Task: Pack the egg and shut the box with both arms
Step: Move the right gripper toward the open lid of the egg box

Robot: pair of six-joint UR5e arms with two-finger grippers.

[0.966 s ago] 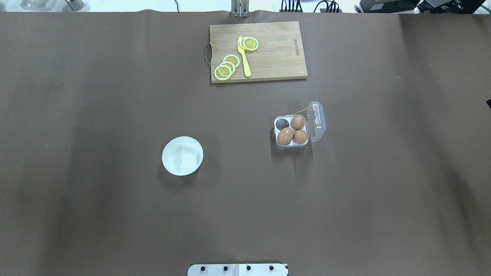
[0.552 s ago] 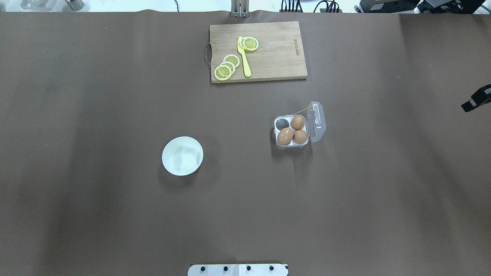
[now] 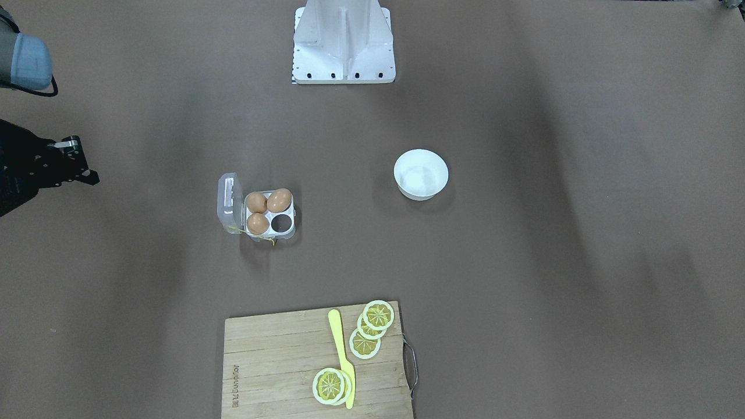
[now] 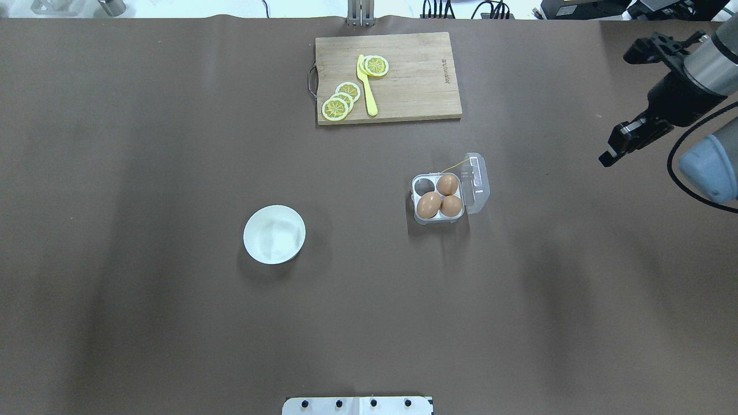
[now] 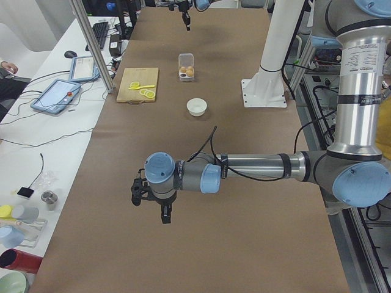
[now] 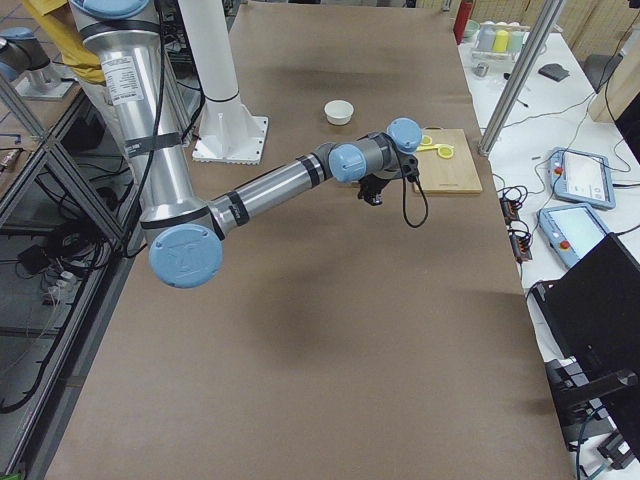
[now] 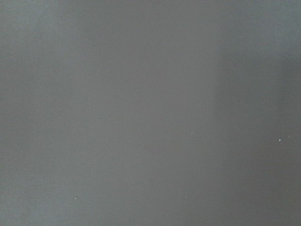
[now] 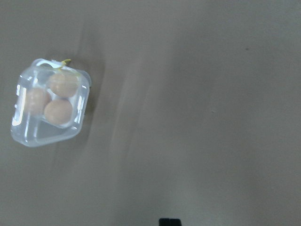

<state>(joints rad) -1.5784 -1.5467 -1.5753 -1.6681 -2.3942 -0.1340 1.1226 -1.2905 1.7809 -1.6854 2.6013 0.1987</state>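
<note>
The small clear plastic egg carton [image 4: 477, 183], standing open, is seen just right of centre in the overhead frame, down-left of the black right gripper [image 4: 611, 153] at the upper right edge, seemingly the nearer one; neither gripper's jaw spread can be told.

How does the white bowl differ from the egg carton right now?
Shape: the bowl is round and opaque white; the carton is squarish clear plastic.
Contents: the bowl is empty; the carton holds three eggs, with one cell free and its lid open.
Place: the bowl sits on the robot's left half, the carton on its right half.
Shared: both rest upright on the brown table.
</note>
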